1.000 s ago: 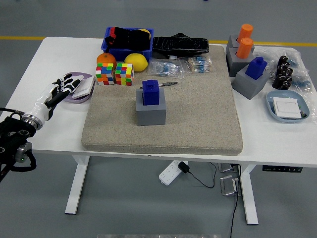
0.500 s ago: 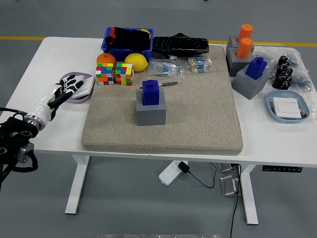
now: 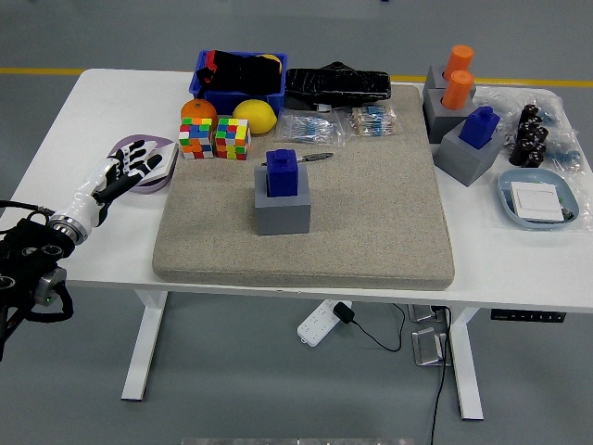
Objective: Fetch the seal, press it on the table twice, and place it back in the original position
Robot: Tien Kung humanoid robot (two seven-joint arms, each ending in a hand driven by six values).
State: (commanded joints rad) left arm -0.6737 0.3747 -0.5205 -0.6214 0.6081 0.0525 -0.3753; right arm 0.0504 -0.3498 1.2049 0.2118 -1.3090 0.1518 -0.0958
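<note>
Centrally, blue seal (image 3: 282, 172) sits upright in grey holder (image 3: 283, 211) on beige mat (image 3: 306, 222), untouched. Left hand (image 3: 130, 165) reaches in from 8 o'clock over white tabletop (image 3: 83, 120), fingers (image 3: 141, 154) spread wide, empty, above a lilac tray (image 3: 159, 173), well apart from seal.
</note>
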